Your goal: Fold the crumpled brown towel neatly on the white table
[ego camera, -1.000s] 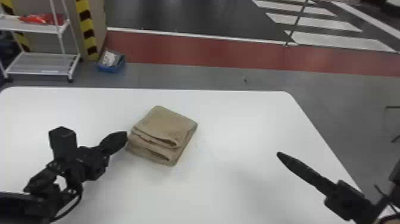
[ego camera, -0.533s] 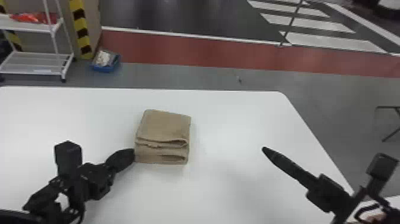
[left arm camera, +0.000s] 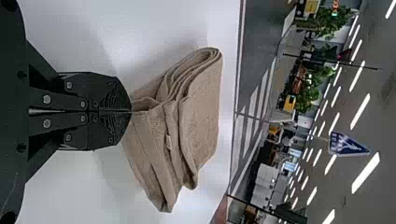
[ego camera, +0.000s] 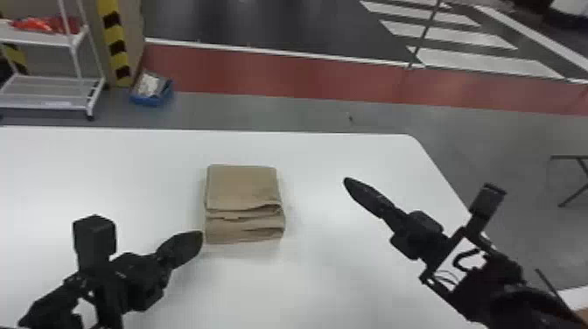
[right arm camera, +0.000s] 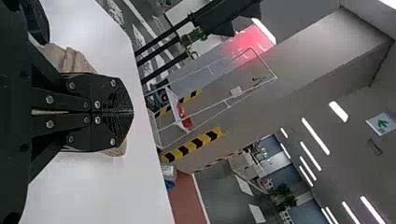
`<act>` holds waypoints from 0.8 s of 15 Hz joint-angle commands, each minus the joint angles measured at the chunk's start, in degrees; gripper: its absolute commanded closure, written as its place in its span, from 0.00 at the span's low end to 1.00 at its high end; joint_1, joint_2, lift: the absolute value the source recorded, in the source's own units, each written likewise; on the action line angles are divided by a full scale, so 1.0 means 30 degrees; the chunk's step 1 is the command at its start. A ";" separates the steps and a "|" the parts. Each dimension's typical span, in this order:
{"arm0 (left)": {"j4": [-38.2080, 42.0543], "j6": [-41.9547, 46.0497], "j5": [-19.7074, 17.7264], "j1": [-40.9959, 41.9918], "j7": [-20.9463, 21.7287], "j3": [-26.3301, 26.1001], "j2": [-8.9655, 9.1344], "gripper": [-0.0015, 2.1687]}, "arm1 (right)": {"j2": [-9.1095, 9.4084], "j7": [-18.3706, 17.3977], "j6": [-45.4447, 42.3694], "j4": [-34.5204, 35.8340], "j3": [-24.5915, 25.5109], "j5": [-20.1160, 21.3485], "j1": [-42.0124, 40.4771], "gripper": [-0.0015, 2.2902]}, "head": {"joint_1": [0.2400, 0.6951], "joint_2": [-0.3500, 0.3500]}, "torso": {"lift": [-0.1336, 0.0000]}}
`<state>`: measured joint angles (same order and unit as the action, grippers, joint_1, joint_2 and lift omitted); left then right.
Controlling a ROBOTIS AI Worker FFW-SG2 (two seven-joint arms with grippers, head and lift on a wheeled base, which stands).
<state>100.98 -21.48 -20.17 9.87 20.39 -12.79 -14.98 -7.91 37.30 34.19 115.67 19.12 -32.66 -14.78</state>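
The brown towel (ego camera: 243, 188) lies just beside the left claw (ego camera: 196, 241).

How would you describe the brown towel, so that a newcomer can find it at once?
Start at the big white table. Between the left claw and right claw, nearer the left, lies the towel. It is a folded, squarish cloth with layered edges, light brown, unlike the black claws.

Towel (ego camera: 243, 189) on table (ego camera: 131, 175); shelf (ego camera: 52, 92) behind, left
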 commanded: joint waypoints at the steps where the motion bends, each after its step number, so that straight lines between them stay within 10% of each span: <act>1: 0.2199 -0.0328 -0.0837 0.1544 0.0001 0.1948 -0.0045 0.93 | 0.0000 -0.0157 -0.3266 -0.3107 -0.3005 0.2363 0.2115 0.96 | 1.00 0.23 | 0.07; 8: 0.2902 0.0082 -0.2594 0.3155 -0.0116 0.4907 -0.0192 0.93 | 0.2285 -0.4171 -1.4399 -1.2335 -0.8396 0.7812 0.6568 0.96 | 1.00 0.59 | 0.07; 12: 0.2434 0.0200 -0.2565 0.3272 0.0118 0.4819 -0.0866 0.93 | 0.2653 -0.4991 -1.4399 -1.5499 -0.8366 0.8837 0.8033 0.96 | 1.00 0.64 | 0.07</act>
<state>108.45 -20.95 -27.88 19.59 20.65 1.71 -16.74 -0.10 22.25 -9.96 71.30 -6.17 -6.50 8.52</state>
